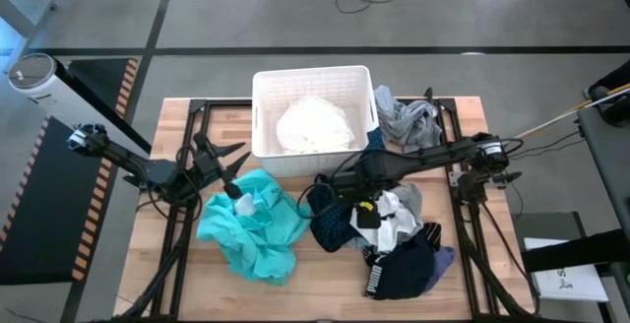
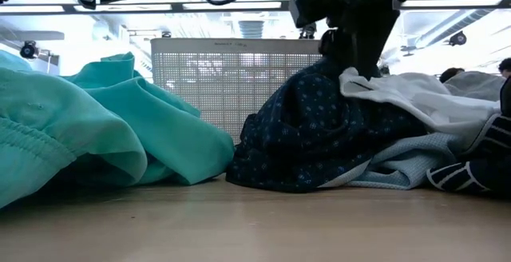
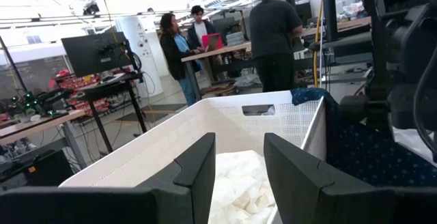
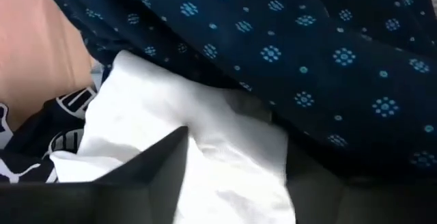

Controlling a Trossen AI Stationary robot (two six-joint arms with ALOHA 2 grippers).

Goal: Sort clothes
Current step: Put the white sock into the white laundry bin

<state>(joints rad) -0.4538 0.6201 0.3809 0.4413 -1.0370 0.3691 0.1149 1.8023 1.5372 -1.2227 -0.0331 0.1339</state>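
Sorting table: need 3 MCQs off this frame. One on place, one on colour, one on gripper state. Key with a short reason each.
1. Where does the teal garment lie?
A. Inside the bin
B. On the table, on the left arm's side
C. Hanging from the right gripper

2. What colour is the fabric inside the white bin?
A. White
B. Teal
C. Navy

3. How is the left gripper?
A. Shut on the teal garment
B. Open and empty
C. Out of view

Key: 1 B, the high view shows it spread on the wood below the left gripper. 2 A, a white garment fills the bin's floor. 3 B, the left wrist view shows its fingers apart with nothing between them, facing the bin. The right gripper is down in the mixed pile, on the white cloth beside the dotted navy garment.
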